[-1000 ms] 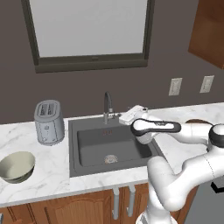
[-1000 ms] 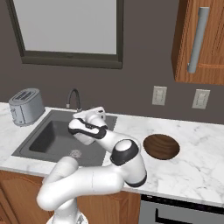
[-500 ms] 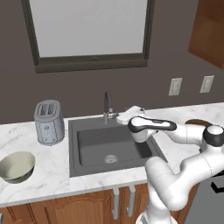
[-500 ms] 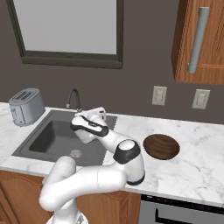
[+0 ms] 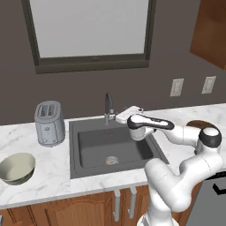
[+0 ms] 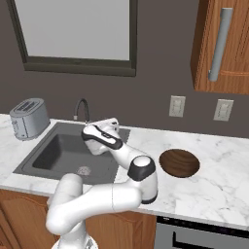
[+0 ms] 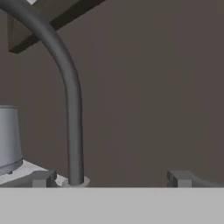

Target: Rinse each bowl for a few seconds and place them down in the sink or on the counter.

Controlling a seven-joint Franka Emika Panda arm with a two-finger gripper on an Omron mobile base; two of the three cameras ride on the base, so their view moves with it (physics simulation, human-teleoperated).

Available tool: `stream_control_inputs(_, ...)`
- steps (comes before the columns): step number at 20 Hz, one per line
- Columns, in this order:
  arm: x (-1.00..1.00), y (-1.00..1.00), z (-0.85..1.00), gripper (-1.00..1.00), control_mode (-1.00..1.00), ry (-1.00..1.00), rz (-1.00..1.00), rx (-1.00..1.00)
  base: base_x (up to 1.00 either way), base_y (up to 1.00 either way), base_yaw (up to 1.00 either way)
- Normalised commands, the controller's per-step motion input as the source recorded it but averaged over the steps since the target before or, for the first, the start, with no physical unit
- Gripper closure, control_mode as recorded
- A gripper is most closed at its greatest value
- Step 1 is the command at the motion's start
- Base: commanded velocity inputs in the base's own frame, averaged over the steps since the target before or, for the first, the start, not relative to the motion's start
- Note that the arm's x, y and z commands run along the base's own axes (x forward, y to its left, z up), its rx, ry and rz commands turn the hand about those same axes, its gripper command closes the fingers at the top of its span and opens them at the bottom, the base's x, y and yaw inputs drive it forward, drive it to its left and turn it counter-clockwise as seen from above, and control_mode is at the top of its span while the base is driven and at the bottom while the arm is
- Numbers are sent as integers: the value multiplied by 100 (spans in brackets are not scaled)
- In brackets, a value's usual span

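The arm reaches out over the back right corner of the sink [image 5: 88, 152], and its gripper [image 7: 111, 178] points at the wall just beside the faucet [image 5: 108, 106]. From the two base views the hand is mostly a white block against the faucet's foot, so the fingers themselves are hard to pick out there. In the hand view the two dark fingertips [image 7: 43, 178] stand far apart at the bottom, one on either side of the faucet's upright stem, with nothing between them but that stem further back; the claw is wide open and holds nothing. Whether a finger touches the faucet I cannot tell.

The faucet's arch runs out of the hand view at the top left, so its spout is cut off there. No water is visible at the spout in the base views.

The cream-green bowl [image 5: 16, 168] sits upright on the counter [image 5: 53, 172] near its front left edge, well apart from the sink; the left edge of the left base view clips its rim slightly. The dark brown bowl [image 6: 179, 162] rests on the counter to the right of the sink, nearer the wall than the front edge. In the left base view the arm's elbow covers nearly all of it, leaving only a brown sliver.

The toaster [image 5: 49, 123] stands at the back of the counter, just left of the sink. In the hand view it is only a grey shape at the left edge, cut off.
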Motion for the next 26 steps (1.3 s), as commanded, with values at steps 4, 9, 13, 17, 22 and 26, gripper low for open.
stream_control_inputs(4, 34, 0, -18, -100, -100, 0, 0, 4, 0, 0, 0)
stream_control_inputs(9, 37, 0, -22, -100, -100, 0, 0, 3, 0, 0, 0)
stream_control_inputs(13, 36, 0, -23, -100, -100, 2, 0, 2, 0, 0, 0)
stream_control_inputs(17, 36, 0, -24, -100, -100, 2, 0, 2, 0, 0, 0)
stream_control_inputs(22, 35, 0, -25, -100, -100, 0, 0, 1, 0, 0, 0)
stream_control_inputs(26, 22, 0, -35, -100, -100, 0, 0, 0, 0, 0, 0)
